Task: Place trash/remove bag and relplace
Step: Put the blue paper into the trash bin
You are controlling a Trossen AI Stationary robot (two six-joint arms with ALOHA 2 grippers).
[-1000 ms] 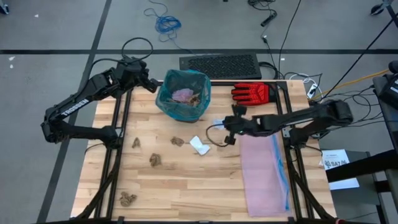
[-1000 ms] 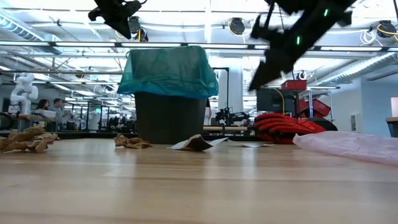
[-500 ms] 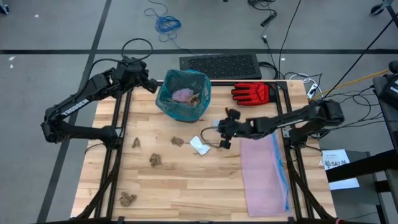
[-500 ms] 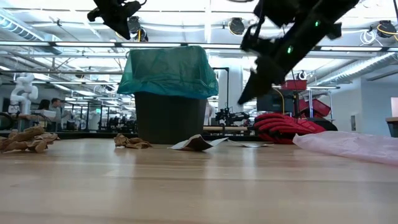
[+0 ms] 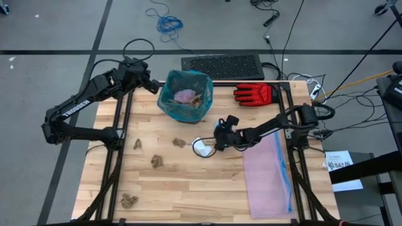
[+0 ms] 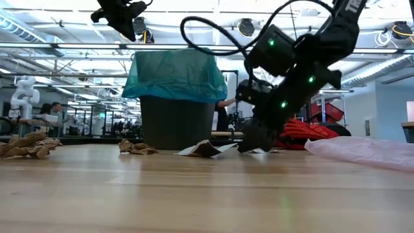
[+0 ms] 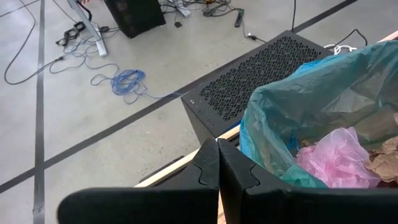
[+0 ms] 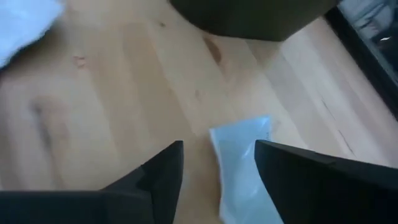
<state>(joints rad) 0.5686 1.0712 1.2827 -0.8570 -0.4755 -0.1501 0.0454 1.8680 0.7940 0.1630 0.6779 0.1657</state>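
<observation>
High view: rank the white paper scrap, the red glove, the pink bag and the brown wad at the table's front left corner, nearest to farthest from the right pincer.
1. White paper scrap: right beside the open right pincer, mid-table.
2. Pink bag: flat along the table's right side.
3. Red glove: back edge, right of the bin. Close to the bag; ranking unsure.
4. Brown wad: front left corner, clearly farthest.

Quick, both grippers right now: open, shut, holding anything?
Left gripper: shut, empty, beside the bag rim.
Right gripper: open, holding nothing, low over a pale blue scrap.
</observation>
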